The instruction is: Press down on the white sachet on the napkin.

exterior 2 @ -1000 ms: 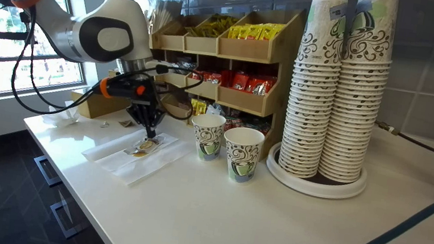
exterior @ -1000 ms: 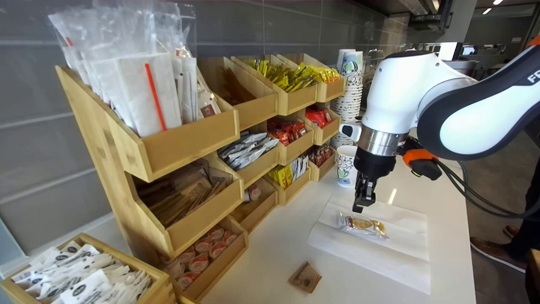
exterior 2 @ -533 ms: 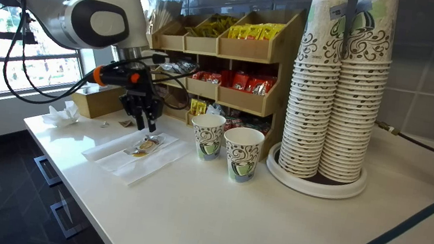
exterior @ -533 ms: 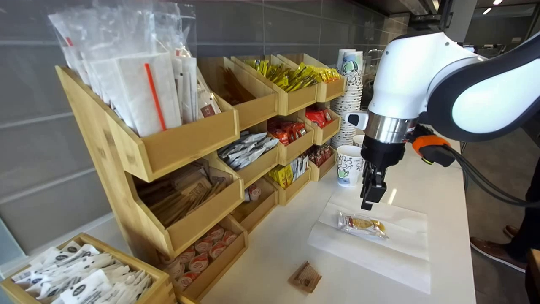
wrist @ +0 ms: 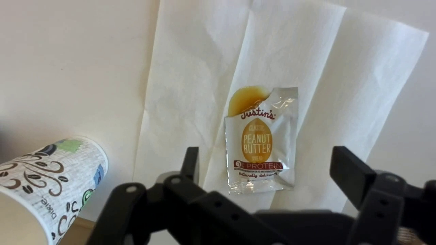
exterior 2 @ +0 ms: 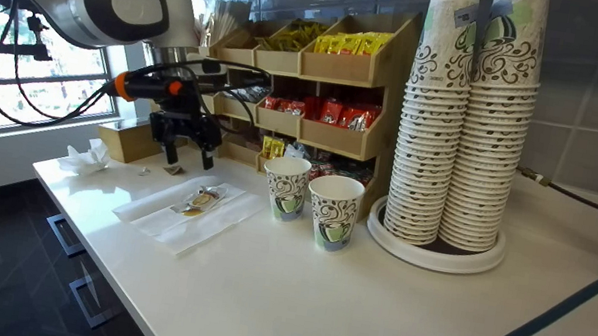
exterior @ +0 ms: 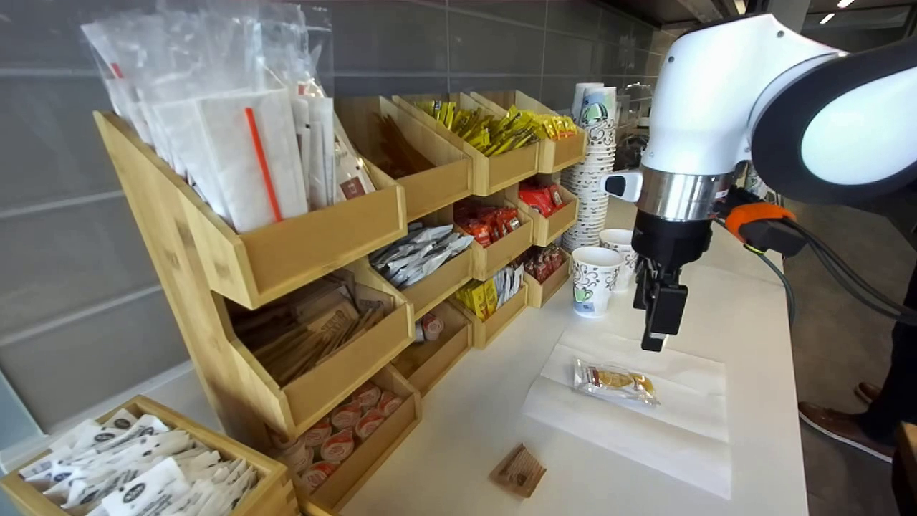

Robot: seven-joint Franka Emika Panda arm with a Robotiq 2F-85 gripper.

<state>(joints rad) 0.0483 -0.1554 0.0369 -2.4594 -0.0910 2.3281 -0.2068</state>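
Note:
The white sachet (wrist: 284,143), a peanut butter packet with an orange oval and a dark red band, lies flat on the creased napkin (wrist: 184,78). From its torn upper corner in the wrist view, amber-brown paste (wrist: 245,102) has spread onto the paper. Both exterior views also show the sachet (exterior: 609,380) on the napkin (exterior: 637,437). My gripper (wrist: 267,165) is open, its black fingers wide apart with nothing held. It hangs above the counter, clear of the sachet; in an exterior view the gripper (exterior 2: 189,160) shows a plain gap between its fingertips.
Two patterned paper cups, one of them the nearer cup (exterior: 596,283), stand beside the napkin. Tall cup stacks (exterior 2: 455,156) rise behind them. A wooden bin rack (exterior: 326,251) lines the wall, and a small brown packet (exterior: 519,471) lies on the counter.
My gripper has risen off the sachet and its fingers have spread from shut to wide apart. The arm has lifted and shifted sideways. The sachet and napkin look unmoved.

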